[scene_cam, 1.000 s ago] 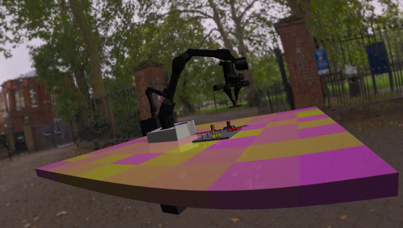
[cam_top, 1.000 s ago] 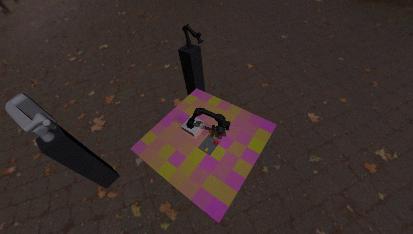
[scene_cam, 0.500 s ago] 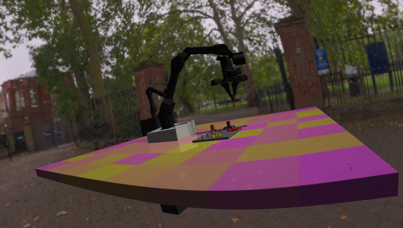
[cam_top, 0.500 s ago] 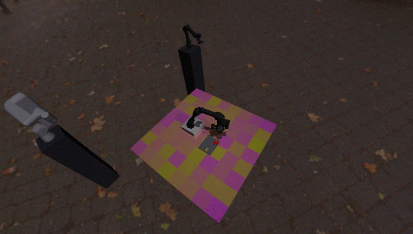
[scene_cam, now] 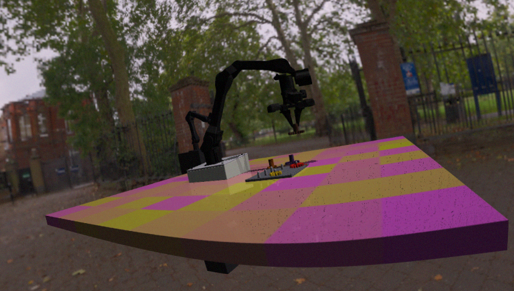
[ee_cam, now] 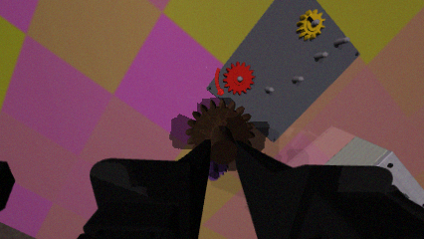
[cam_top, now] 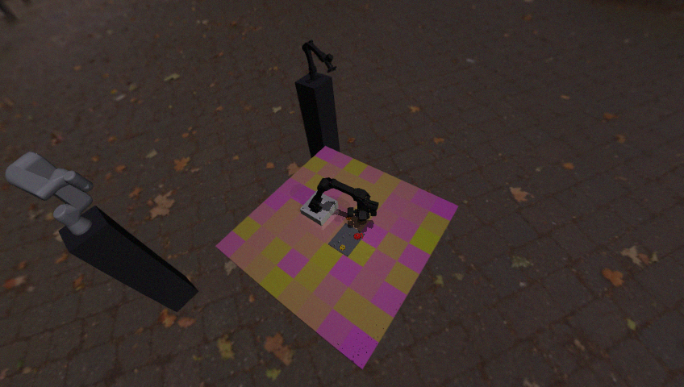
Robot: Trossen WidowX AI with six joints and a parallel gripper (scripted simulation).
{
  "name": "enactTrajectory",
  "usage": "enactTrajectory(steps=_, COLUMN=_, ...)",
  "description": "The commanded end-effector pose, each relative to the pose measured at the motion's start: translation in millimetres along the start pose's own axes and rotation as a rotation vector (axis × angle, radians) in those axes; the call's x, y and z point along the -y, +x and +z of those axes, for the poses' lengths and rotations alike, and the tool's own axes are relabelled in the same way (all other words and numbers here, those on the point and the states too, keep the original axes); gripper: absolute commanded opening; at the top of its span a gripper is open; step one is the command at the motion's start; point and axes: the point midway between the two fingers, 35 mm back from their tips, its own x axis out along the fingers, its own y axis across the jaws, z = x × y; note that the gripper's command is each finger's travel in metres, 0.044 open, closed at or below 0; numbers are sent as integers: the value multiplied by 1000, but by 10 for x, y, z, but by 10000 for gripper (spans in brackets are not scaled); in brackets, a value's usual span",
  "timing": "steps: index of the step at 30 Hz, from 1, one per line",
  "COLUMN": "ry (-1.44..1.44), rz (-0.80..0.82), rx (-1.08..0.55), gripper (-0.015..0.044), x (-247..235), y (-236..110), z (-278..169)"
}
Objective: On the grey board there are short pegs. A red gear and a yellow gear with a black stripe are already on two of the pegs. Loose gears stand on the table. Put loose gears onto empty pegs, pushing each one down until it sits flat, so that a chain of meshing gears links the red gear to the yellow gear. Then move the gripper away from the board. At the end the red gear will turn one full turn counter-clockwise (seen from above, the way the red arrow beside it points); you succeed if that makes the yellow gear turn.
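Pincer (cam_top: 363, 219) (scene_cam: 296, 127) (ee_cam: 222, 145) closed on brown gear (scene_cam: 296, 132) (ee_cam: 219, 119), held up above the counter (cam_top: 331, 287) (scene_cam: 324, 223) (ee_cam: 80, 115). Grey board (cam_top: 338, 242) (scene_cam: 285, 175) (ee_cam: 269, 55) lies below; red gear (cam_top: 355, 235) (scene_cam: 297, 165) (ee_cam: 239, 79) and yellow gear (cam_top: 344, 247) (scene_cam: 275, 173) (ee_cam: 311, 25) sit on pegs, well apart. Four bare pegs show in wrist view. Purple gear (scene_cam: 291, 159) (ee_cam: 216, 170) and orange gear (scene_cam: 271, 163) stand off the board, near it. Red arrow (ee_cam: 218, 82) beside red gear.

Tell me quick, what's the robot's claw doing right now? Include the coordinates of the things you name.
Claw (scene_cam: 296, 126) (ee_cam: 223, 141): closed on a brown gear (scene_cam: 296, 133) (ee_cam: 219, 119), holding it up above the table (cam_top: 335, 268) (scene_cam: 324, 223) (ee_cam: 144, 55).
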Motion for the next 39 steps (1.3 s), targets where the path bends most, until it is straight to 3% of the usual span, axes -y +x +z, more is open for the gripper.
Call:
enactTrajectory(steps=1, ry=-4, rz=1, rx=5, gripper=0, x=52, y=33, z=39)
enactTrajectory(steps=39, ry=-4, rz=-3, rx=7, gripper=0, x=517, y=423, z=281)
